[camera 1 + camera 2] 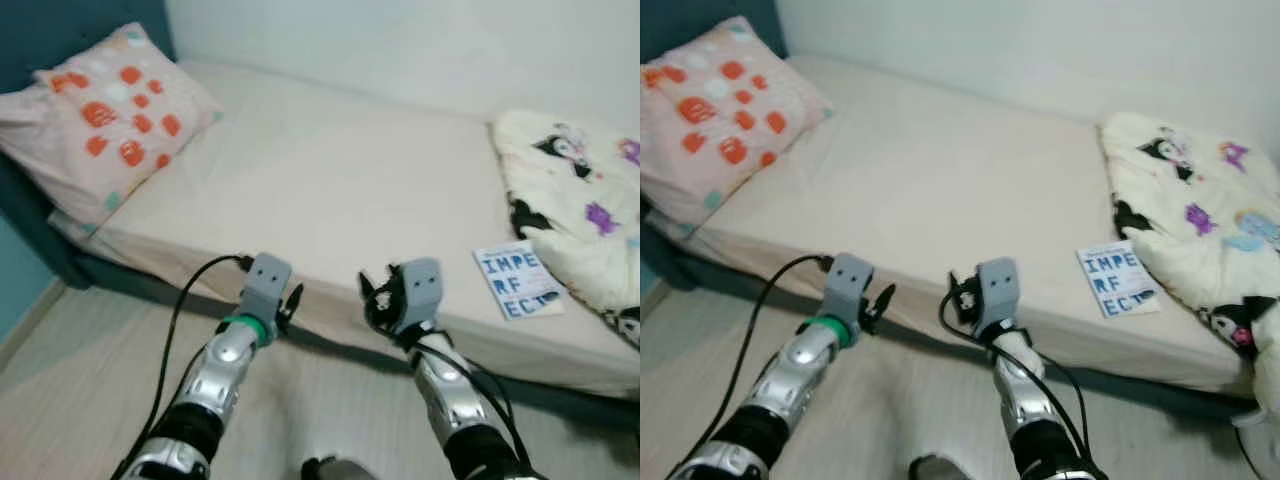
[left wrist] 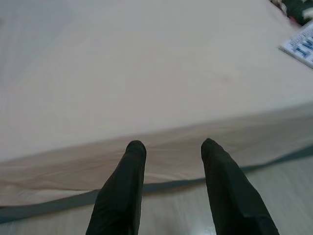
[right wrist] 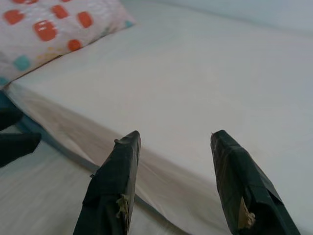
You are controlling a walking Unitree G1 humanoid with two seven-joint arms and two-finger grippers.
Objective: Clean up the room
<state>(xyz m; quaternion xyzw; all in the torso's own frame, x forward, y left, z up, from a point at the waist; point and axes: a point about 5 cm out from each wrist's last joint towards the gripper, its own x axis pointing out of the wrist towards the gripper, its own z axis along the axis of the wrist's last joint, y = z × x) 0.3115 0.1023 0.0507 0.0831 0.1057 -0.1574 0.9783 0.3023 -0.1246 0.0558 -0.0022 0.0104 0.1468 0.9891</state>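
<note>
lying on the bed (image 1: 330, 170), the book (image 1: 517, 280) sits beyond the right gripper (image 1: 378, 297)

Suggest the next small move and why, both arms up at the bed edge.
Probably swing the right gripper toward the book lying by the crumpled blanket on the bed: its fingers are open and empty, and it is nearer than the left gripper.

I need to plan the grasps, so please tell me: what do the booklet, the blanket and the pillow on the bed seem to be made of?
Booklet: probably paper with a smooth cover; it lies flat and thin, with sharp printed blue letters.
Blanket: likely soft fleece or plush; it bunches in thick, rounded folds with a matte cartoon print.
Pillow: a woven fabric case, perhaps cotton, over soft filling; matte, puffy, slightly creased.
</note>
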